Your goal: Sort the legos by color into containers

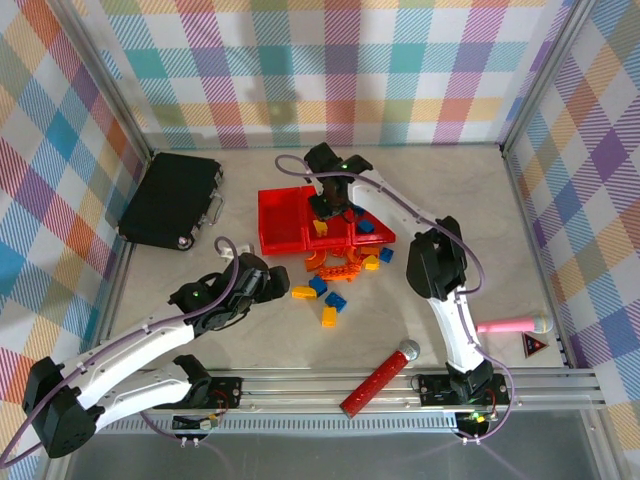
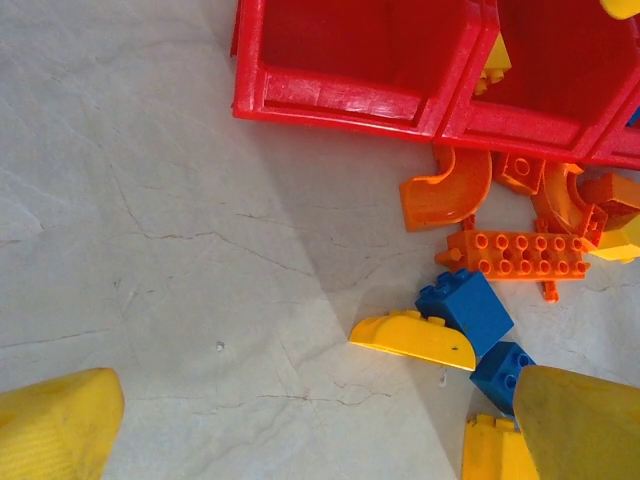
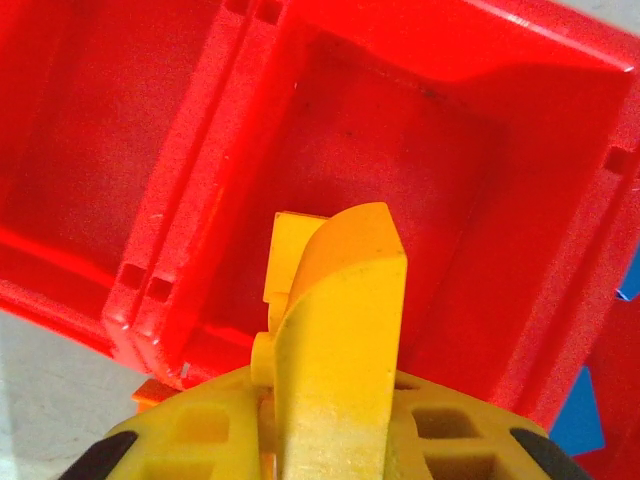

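The right gripper (image 1: 323, 208) hangs over the middle bin of the containers (image 1: 280, 218), jaws pinched on a yellow lego (image 3: 290, 250). The left gripper (image 2: 315, 400) hovers just in front of the containers, spread wide. Loose legos (image 1: 335, 275) (orange, blue and yellow) lie along the containers' front edge. Blue legos (image 1: 365, 227) sit in the right-hand bin.

Bright, even light from above; soft shadows.
In the top view the arms (image 1: 130, 345) throw faint grey shadows on the table (image 1: 520, 230). At the left wrist a diagonal shadow edge crosses the tabletop, and the near left fingers (image 2: 60, 428) blur. The bins (image 3: 430, 170) glow saturated red.
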`<state>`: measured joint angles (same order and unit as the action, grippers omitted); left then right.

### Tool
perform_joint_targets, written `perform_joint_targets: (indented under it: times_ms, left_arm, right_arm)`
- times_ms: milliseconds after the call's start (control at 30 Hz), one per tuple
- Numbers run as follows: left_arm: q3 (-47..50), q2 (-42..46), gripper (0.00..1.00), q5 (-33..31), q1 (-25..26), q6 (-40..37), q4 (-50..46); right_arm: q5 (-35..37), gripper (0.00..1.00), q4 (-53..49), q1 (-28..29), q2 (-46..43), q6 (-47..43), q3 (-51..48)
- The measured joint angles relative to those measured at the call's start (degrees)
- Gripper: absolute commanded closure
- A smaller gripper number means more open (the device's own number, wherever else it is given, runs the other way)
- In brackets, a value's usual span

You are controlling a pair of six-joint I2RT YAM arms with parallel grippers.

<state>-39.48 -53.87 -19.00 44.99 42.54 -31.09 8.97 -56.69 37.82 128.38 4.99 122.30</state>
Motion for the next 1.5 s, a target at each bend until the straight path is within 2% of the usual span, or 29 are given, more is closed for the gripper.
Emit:
perform_joint_targets:
  times_ms: [233,400,867,1100,1267,1500]
  left_arm:
    - [0.55,0.35,0.0,0.0,0.0,0.0,-0.02]
    - [0.9,0.37,0.0,-0.02,0.0,0.02,-0.02]
    - [1.77,0.83,0.0,0.0,0.0,0.02,0.02]
    - [1.79,0.83,0.0,0.02,0.0,0.04,0.2]
    - [1.86,0.85,0.0,0.04,0.0,0.04,0.24]
    - [1.99,0.63,0.0,0.11,0.0,0.04,1.55]
  right_arm:
    - [0.66,0.68,0.0,0.0,3.91,-1.14,1.16]
    - [1.73,0.67,-0.07,0.0,5.33,-1.49,1.25]
    - [3.23,0.62,-1.44,0.0,4.04,-2.25,1.57]
    - [2.36,0.61,-0.85,0.0,-5.42,-0.7,-0.57]
    - [1.9,0.59,0.96,0.0,-16.39,1.7,-8.0]
    - [2.29,0.49,3.54,-0.24,-26.69,5.57,-21.49]
